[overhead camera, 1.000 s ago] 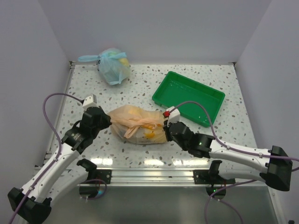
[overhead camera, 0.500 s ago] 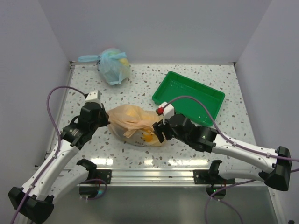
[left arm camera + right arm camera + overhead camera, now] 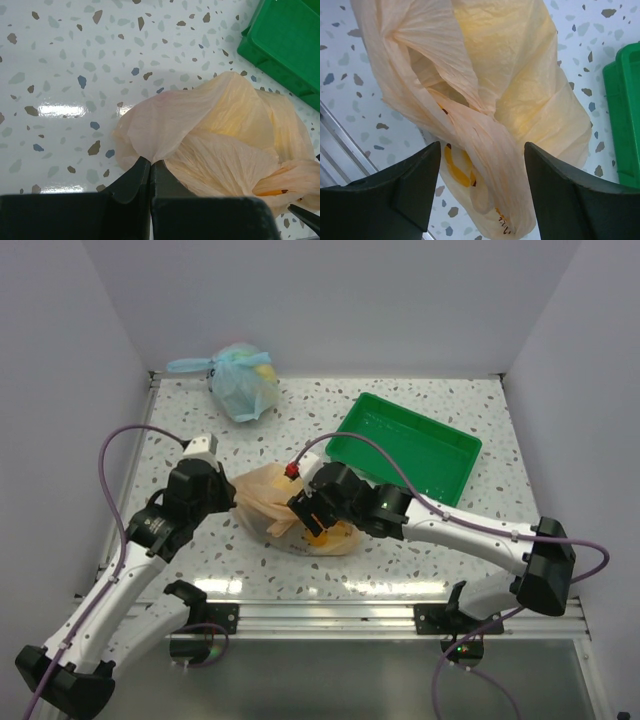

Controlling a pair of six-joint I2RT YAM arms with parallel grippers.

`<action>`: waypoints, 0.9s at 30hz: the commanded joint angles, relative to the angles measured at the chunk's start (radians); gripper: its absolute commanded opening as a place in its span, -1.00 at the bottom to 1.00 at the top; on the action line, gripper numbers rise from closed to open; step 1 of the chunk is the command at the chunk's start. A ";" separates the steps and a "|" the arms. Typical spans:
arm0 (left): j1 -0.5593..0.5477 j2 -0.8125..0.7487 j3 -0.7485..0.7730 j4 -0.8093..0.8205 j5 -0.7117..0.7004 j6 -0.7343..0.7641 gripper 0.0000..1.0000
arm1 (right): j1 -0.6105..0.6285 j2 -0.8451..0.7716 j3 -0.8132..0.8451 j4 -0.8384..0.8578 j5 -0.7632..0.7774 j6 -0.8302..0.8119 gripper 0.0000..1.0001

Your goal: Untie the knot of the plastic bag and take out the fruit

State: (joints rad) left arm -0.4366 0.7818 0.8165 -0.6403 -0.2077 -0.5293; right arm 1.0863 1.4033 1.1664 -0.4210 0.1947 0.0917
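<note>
No text, label or number can be read anywhere. The plastic bag carries yellow-orange printed marks in its folds, too crumpled to make out as letters.

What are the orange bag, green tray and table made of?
The bag looks like thin plastic film: translucent, wrinkled, softly glossy. The tray seems moulded hard plastic: smooth, shiny, raised rim. The table looks like terrazzo or a laminate imitating it: speckled, glossy, reflecting lights.
</note>
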 commanded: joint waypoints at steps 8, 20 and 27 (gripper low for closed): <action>0.009 -0.033 0.030 -0.062 -0.122 -0.014 -1.00 | -0.048 -0.104 -0.141 -0.001 0.123 0.022 -0.34; 0.022 0.076 0.084 -0.046 -0.256 -0.051 -1.00 | -0.184 -0.437 -0.277 0.134 0.265 0.143 -1.00; 0.128 0.194 0.199 -0.010 -0.240 0.000 -1.00 | -0.192 -0.504 -0.329 0.365 0.137 0.226 -1.00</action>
State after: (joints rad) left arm -0.3855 0.9524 0.9413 -0.6785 -0.3336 -0.5804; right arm 0.9142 0.9165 0.8455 -0.2150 0.3283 0.2699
